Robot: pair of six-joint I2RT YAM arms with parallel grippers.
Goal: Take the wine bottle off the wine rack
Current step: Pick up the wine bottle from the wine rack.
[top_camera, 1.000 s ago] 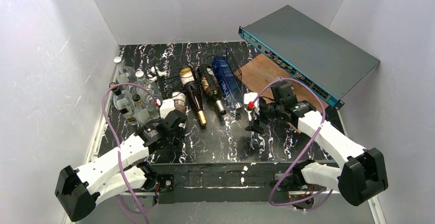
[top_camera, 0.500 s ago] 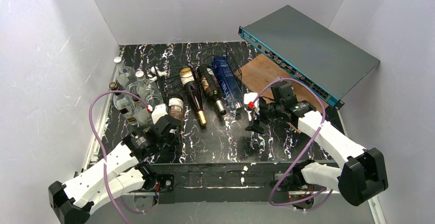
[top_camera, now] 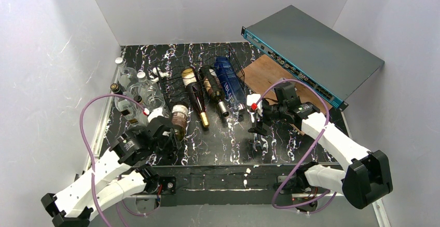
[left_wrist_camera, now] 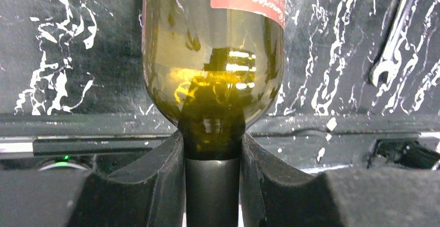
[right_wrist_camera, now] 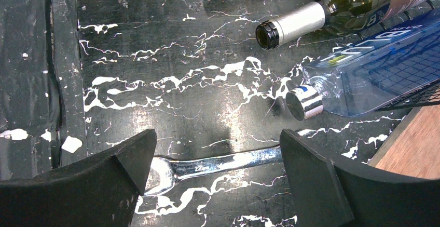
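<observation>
My left gripper (top_camera: 165, 135) is shut on the neck of a green wine bottle (top_camera: 179, 118) with a red label. It holds the bottle off the rack, over the table's near left. In the left wrist view the fingers (left_wrist_camera: 166, 170) clamp the dark neck of the bottle (left_wrist_camera: 212, 66). The black wire wine rack (top_camera: 234, 66) stands at the back middle. It carries two dark bottles (top_camera: 195, 94) and a blue bottle (top_camera: 230, 81). My right gripper (top_camera: 255, 120) is open and empty over a wrench (right_wrist_camera: 218, 167).
Several clear bottles (top_camera: 132, 89) stand at the left edge. A flat grey box with a teal edge (top_camera: 311, 50) leans at the back right over a wooden board (top_camera: 267, 71). The wrench (top_camera: 258, 143) lies near the front. Bottle mouths (right_wrist_camera: 270, 34) point towards my right gripper.
My left arm has drawn back towards the near left edge, carrying the green bottle away from the rack. The right arm has not moved.
</observation>
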